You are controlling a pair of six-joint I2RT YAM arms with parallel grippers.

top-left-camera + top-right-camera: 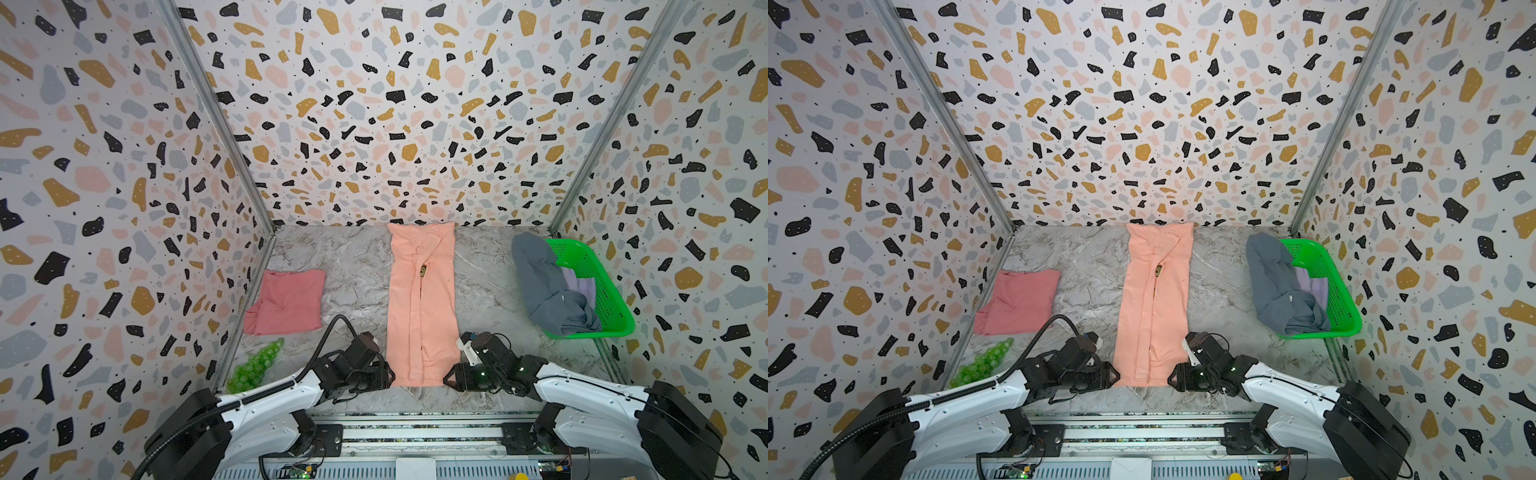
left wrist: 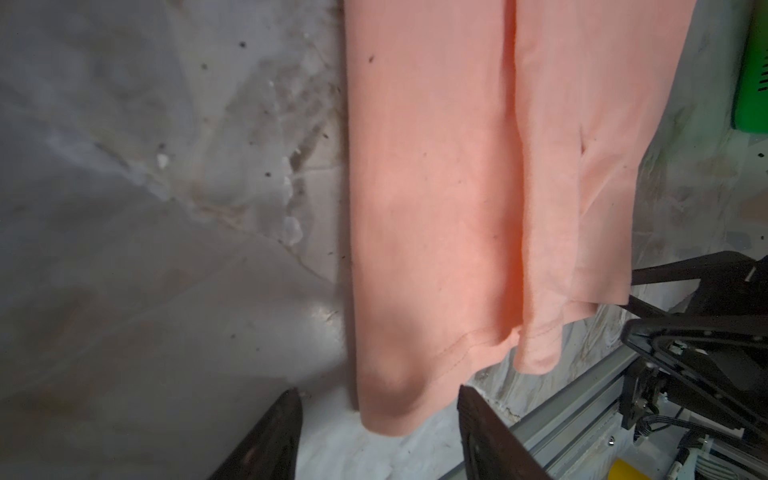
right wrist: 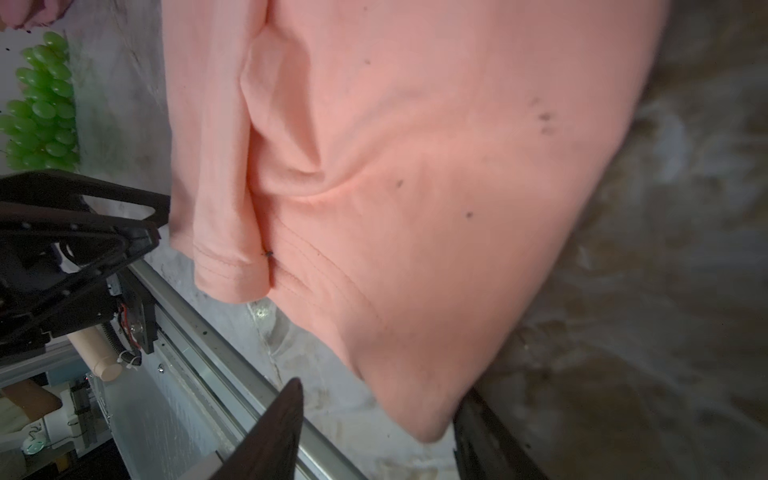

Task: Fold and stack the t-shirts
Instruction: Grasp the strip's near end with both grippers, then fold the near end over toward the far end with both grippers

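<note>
Peach shirt point(image 1: 419, 299), folded lengthwise into a long strip, lies down the middle of the table point(image 1: 353, 266) from back wall to near edge — left gripper point(image 2: 378, 390) and right gripper point(image 3: 380, 388) each at a near corner, jaws parted around the cloth, nothing clamped.
</note>
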